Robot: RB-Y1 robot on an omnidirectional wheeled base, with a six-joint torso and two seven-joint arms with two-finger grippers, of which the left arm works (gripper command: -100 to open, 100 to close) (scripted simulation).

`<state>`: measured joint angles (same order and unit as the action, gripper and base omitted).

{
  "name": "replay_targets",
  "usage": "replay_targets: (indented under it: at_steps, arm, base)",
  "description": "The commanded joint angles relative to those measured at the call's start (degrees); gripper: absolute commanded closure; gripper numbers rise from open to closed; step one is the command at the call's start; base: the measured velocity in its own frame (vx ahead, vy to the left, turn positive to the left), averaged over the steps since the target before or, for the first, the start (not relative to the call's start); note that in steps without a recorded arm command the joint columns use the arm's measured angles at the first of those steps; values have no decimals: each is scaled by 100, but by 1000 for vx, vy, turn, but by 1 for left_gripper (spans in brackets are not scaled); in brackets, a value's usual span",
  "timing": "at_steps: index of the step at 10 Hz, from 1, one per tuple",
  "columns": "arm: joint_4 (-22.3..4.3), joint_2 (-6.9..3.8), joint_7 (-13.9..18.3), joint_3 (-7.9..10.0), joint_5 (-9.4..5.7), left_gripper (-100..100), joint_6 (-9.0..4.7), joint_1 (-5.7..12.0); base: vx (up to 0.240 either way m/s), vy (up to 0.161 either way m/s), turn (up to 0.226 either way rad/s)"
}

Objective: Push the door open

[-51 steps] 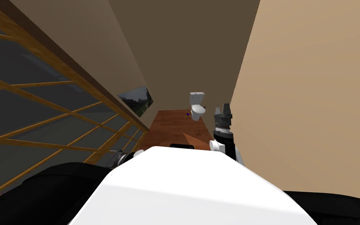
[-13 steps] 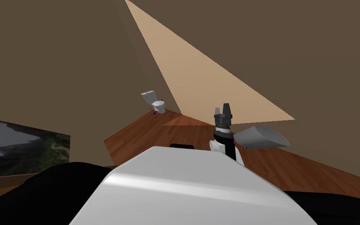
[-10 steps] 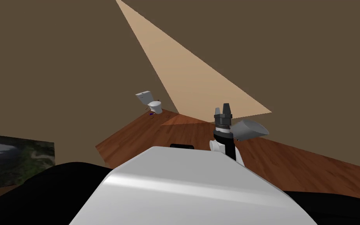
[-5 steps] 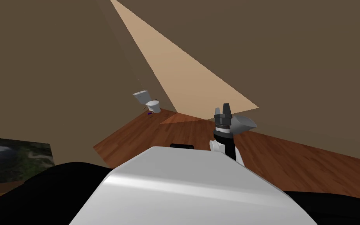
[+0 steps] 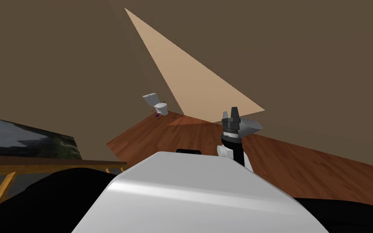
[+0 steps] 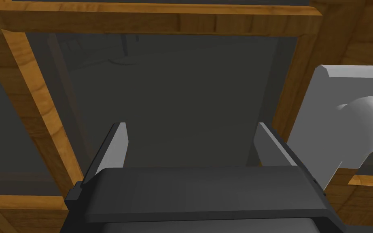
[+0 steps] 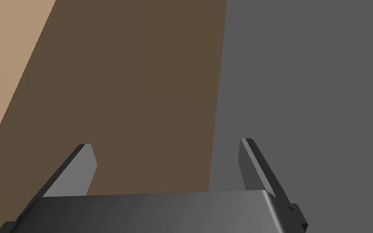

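The door (image 6: 189,81) is a wooden frame around dark glass panes, close in front of my left hand. My left gripper (image 6: 191,143) is open and faces one pane, with nothing between its fingers. A grey handle plate (image 6: 323,117) with a rounded knob (image 6: 367,119) sits on the frame just beside the gripper's outer finger (image 6: 268,143). Part of the door's wooden rail (image 5: 52,163) shows at the lower left of the head view. My right gripper (image 5: 234,110) is raised ahead of my chest, and the right wrist view shows its fingers (image 7: 80,166) open and empty.
A white toilet (image 5: 157,104) stands at the far end of the wooden floor (image 5: 189,133). A grey rounded fixture (image 5: 250,125) sits just behind the right gripper. A landscape picture (image 5: 28,139) hangs at the left. Brown walls close in on both sides.
My head view has swung back a little, bringing the door's wooden rail in at the lower left. The grey fixture is still just behind the right gripper. The right arm holds its pose.
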<state>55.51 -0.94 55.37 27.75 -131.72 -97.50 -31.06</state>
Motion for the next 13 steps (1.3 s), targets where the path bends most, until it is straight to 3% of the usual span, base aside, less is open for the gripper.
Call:
replay_targets:
  at_steps: [1,9,13]
  arm:
    - [-7,12,-8,8,-20,-100,22,-26]
    - [-139,-20,-18,66,-133,-100,209,-118]
    - [-160,-29,-20,76,-151,-100,241,-133]
  base:
    - [-220,-75,54]
    - [-203,-71,48]
    - [-97,-25,12]
